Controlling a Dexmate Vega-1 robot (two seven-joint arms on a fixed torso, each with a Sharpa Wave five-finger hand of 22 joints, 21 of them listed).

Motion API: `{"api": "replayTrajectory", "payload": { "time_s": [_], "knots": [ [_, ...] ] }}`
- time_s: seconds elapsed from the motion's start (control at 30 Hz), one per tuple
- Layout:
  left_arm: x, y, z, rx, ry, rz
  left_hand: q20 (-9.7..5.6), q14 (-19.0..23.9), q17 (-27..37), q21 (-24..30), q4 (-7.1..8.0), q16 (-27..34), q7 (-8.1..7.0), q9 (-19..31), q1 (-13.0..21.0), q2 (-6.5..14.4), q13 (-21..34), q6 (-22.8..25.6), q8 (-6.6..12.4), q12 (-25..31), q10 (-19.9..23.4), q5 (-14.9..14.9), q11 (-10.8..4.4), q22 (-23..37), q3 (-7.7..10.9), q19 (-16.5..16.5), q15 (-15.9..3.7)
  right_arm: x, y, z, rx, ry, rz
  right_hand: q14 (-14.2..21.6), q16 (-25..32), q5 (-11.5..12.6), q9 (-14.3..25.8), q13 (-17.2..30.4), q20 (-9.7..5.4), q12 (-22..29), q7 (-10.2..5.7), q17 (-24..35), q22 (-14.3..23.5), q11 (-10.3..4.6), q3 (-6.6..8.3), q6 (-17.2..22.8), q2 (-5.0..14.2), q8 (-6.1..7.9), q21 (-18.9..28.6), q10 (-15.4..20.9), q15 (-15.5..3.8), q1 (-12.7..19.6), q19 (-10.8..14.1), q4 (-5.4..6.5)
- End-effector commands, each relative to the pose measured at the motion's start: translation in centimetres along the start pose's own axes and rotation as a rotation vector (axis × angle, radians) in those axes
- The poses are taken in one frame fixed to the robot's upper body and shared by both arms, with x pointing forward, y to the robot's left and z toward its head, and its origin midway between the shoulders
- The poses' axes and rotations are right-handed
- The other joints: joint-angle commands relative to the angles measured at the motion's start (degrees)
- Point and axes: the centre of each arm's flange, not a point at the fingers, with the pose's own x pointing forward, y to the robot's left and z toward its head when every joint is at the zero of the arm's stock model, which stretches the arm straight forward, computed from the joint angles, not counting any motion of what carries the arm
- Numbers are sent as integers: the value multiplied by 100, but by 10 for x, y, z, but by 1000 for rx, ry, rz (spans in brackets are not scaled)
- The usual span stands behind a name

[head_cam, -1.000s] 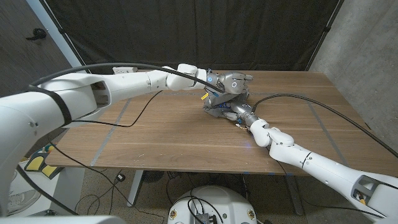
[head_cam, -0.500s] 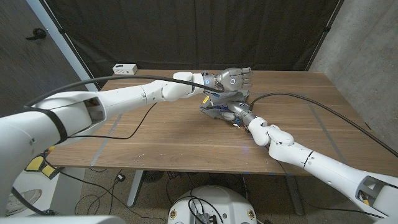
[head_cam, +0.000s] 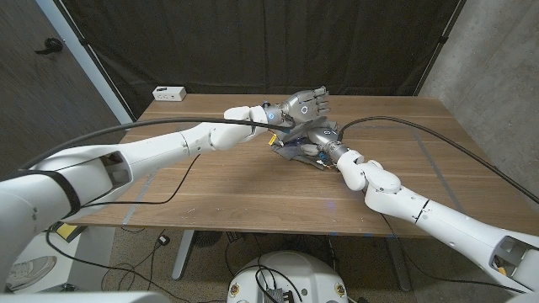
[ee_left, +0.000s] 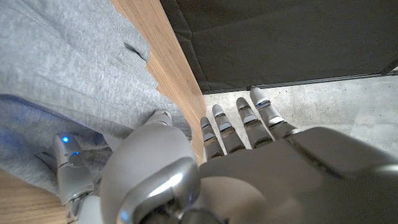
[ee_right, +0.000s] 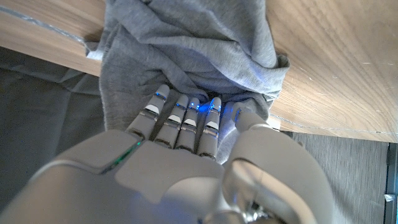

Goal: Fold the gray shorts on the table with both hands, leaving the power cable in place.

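Above the far middle of the table [head_cam: 210, 181], the left hand [head_cam: 305, 105] hangs spread wide and empty over the gray shorts [head_cam: 296, 145], while the right hand [head_cam: 327, 150] presses its fingers [ee_right: 181, 118] into the bunched cloth. With only one hand on the bundle, a fold could spring loose or drag crooked. Any sweep toward the power cable [head_cam: 421, 139] risks shifting it. Whether the right hand actually grips fabric is hidden, and the shorts' layering is hard to read.

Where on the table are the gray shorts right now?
In the head view the gray shorts lie bunched near the table's far middle, under the raised left hand, with the right hand pressing on them from the right.
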Motion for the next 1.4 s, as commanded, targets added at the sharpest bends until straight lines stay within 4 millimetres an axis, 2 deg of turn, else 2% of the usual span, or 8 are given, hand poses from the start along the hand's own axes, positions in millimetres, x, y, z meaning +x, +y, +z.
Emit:
{"api": "replayTrajectory", "payload": {
  "time_s": [0.03, 0.33, 0.5, 0.63, 0.83, 1.1, 1.4],
  "knots": [
    [-12, 1, 0, 5, 19, -15, 40, -17, 12, -9, 25, 22, -14, -3, -71, 9, -6, 6, 29, 31, -2, 34, -18, 20, 24, 6, -600, -23, -4, -4, -40, 49, 17, -4, 27, -5, 19, 20, -14, 10, -18, 17, 9, -6, -14, 1, -3, -9, 17, 36, -169, -37, 46, -13],
    [-16, 4, -5, 6, 51, -6, 36, -7, 6, -14, 9, 32, -14, -5, -86, 2, -8, 26, 45, 44, -1, 36, -23, 18, 28, 13, -611, -51, -6, -14, -35, 121, 16, 10, 31, -3, 20, 21, -22, 17, -27, 14, 10, -18, -8, 35, -4, 3, 22, 51, -186, -47, 71, -12],
    [-23, 4, -10, 4, 76, -11, 37, -4, 3, -18, -3, 36, -16, -6, -94, -1, -9, 29, 50, 53, 3, 37, -28, 17, 33, 13, -611, -61, -8, -17, -51, 149, 6, 28, 33, 0, 20, 21, -16, 22, -24, 7, 10, 6, 1, 45, -8, 6, 26, 65, -181, -53, 90, -12],
    [-33, 1, -14, -9, 110, -29, 41, -6, 0, -20, -11, 37, -15, -7, -99, -3, -9, 38, 56, 58, 5, 38, -30, 16, 36, 19, -614, -67, -9, -21, -52, 170, 1, 34, 32, 3, 20, 21, -18, 23, -29, 5, 10, -46, 7, 59, -10, 10, 24, 67, -185, -64, 93, -6],
    [-52, -6, -19, -36, 174, -69, 42, -4, -3, -20, -22, 40, -16, -9, -107, -6, -10, 47, 62, 65, 7, 40, -31, 15, 41, 31, -610, -74, -16, -28, -37, 208, -23, 38, 29, 5, 20, 21, -19, 24, -35, -1, 10, -38, 15, 65, -12, 11, 25, 70, -193, -67, 102, -8],
    [-89, -16, -27, -75, 278, -141, 53, 15, -9, -24, -49, 49, -14, -11, -115, -15, -13, 78, 76, 81, 23, 43, -51, 13, 52, 47, -614, -86, -36, -43, -12, 289, -94, 52, 29, 8, 20, 21, -29, 31, -42, -8, 10, -41, 27, 76, -15, 13, 26, 91, -213, -69, 118, -17],
    [-125, -23, -31, -129, 397, -209, 67, 21, -13, -27, -71, 52, -12, -13, -121, -22, -15, 124, 93, 90, 29, 44, -44, 11, 62, 63, -605, -87, -49, -43, 15, 298, -177, 64, 20, 15, 20, 21, -33, 28, -44, -26, 10, -66, 55, 81, -24, 12, 22, 92, -218, -52, 124, -44]
  ]
}}
